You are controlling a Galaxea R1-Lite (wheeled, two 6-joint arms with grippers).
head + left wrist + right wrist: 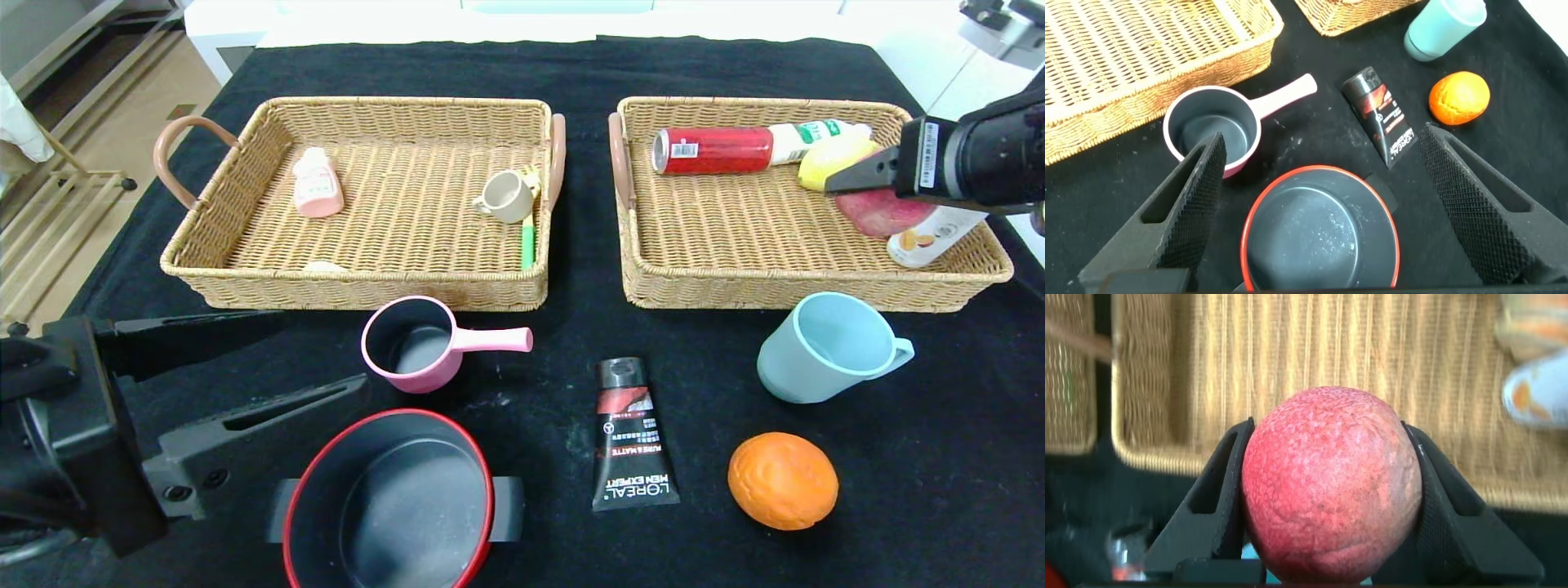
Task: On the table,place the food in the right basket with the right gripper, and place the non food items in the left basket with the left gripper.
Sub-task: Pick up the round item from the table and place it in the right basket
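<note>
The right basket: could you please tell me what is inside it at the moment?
In the right basket: a red can, white bottle, yellow fruit and another bottle. The right tool holds a red fruit over it, partly covering these.

Around me: black cloth-covered table; pale wooden plank floor at far left; white furniture edge along the far side.
</note>
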